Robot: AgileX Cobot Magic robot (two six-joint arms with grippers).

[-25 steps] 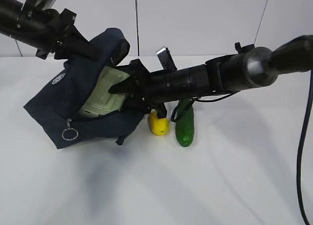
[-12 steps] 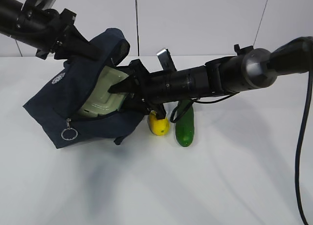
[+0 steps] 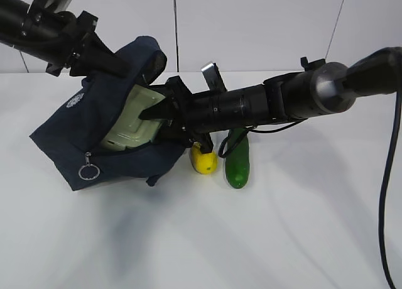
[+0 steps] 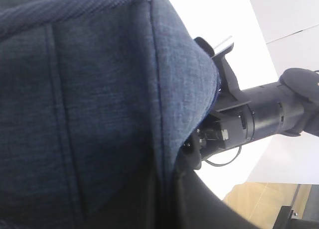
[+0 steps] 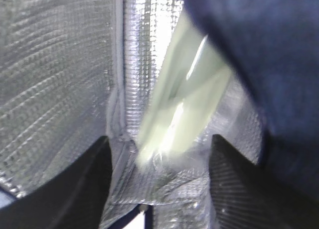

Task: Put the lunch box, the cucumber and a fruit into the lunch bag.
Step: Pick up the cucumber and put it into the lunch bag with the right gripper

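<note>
Lunch box [image 3: 135,122]: lying inside the lunch bag [image 3: 69,135] against its silver lining | our right gripper [image 3: 154,116]: at the bag mouth, jaws spread, box between them, contact unclear | our left gripper [image 3: 116,66]: pinching the bag's upper edge | fruit [image 3: 203,159], cucumber [image 3: 238,162]: side by side on the table [image 3: 282,226].

arms: black, cylindrical | right arm [image 3: 301,95]: grey metal joint | cable [image 3: 388,195]: black

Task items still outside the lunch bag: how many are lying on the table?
2. The yellow fruit lies just right of the lunch bag, and the cucumber lies right of the fruit. The lunch box is already in the bag's mouth.
</note>
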